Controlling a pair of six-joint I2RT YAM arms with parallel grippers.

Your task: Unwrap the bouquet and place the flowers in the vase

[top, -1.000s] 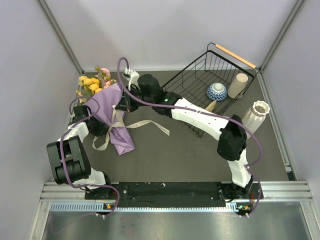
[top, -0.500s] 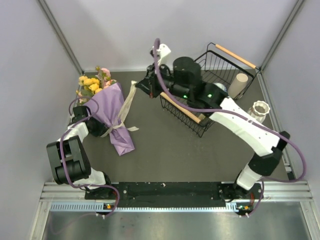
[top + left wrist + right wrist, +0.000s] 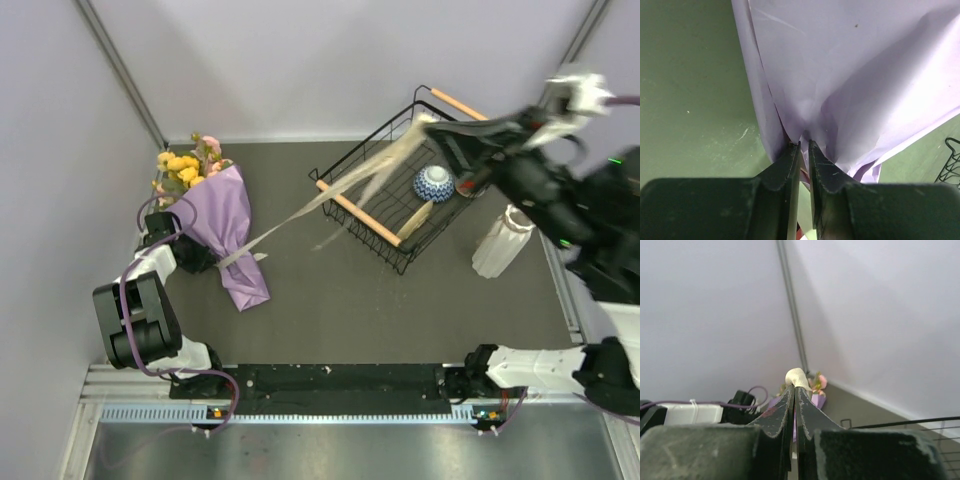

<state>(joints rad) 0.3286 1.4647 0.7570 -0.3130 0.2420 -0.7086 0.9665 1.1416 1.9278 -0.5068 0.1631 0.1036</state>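
Dark matte table (image 3: 330, 310), pale lilac walls on three sides, metal rail along the near edge.

The bouquet (image 3: 225, 235) lies on its side at the left of the table. Its narrow tip points toward you and its wide end toward the far left corner. The flowers (image 3: 185, 165), yellow clusters with some pink, spill out of that wide end and are all in the wrap.

Your left gripper (image 3: 804, 145) is closed on the lilac wrapping paper (image 3: 850, 75). In the left wrist view both fingers pinch a fold at the paper's edge, with the sheet puckered around the pinch.

Your right gripper (image 3: 795, 388) is clamped partway along the cream ribbon (image 3: 797, 376), and a small loop of it sticks up past the fingertips. In the top view the right arm is high over the right side and blurred. The ribbon runs from it in a taut line across the left corner of the black wire basket (image 3: 385, 255) and down to the bouquet's waist.

A blue-and-white bowl (image 3: 434, 183) sits in the basket. One wooden handle lies across the basket's front and another along its far rim.

The vase (image 3: 497, 250), white and ribbed, stands on the table just right of the basket. Its top is hidden behind the right arm, so you cannot tell from here what is in it.
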